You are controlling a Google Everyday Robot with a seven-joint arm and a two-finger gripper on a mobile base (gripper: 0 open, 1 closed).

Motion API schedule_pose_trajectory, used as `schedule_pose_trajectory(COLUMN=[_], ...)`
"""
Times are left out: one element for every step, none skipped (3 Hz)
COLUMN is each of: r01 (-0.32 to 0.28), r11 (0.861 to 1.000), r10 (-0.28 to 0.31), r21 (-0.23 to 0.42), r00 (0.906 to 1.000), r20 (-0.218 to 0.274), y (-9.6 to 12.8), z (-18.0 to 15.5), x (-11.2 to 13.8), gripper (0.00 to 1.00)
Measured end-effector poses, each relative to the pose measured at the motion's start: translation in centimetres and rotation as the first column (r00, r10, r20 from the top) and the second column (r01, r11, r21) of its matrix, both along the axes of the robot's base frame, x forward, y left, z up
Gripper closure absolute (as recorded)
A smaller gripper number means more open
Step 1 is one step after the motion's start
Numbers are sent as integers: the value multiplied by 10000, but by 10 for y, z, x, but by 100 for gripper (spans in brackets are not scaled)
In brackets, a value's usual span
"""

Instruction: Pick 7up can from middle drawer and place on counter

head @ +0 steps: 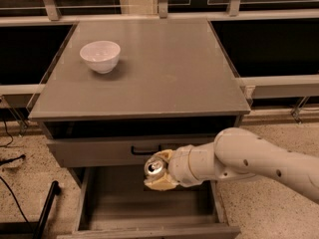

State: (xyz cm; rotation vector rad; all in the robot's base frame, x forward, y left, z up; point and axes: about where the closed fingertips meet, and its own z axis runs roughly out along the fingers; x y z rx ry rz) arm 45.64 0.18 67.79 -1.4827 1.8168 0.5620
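camera view: the gripper (160, 172) hangs over the open middle drawer (149, 205), jaws clamped on the 7up can (153, 167), which is lifted off the drawer floor just below the bench (169, 78) edge. a white bowl (100, 56) sits far left on the bench.

A silvery 7up can (153, 168) is being clasped by the cream gripper (157, 174) (above the dark-grey middle drawer (124, 203)), near the grey counter (164, 73).
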Motion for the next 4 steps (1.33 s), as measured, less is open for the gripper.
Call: schedule_pose_trajectory(r01=[9, 75, 130, 279], r11=[9998, 9985, 9954, 9975], r10=[-10, -79, -124, -227], r21=[-185, -535, -950, -650], r00=[10000, 9999, 9999, 9966], r20=[-69, -74, 67, 792], y=[4, 9, 13, 23], z=[47, 113, 175, 242], x=[-4, -13, -18, 6], gripper=[100, 100, 100, 100])
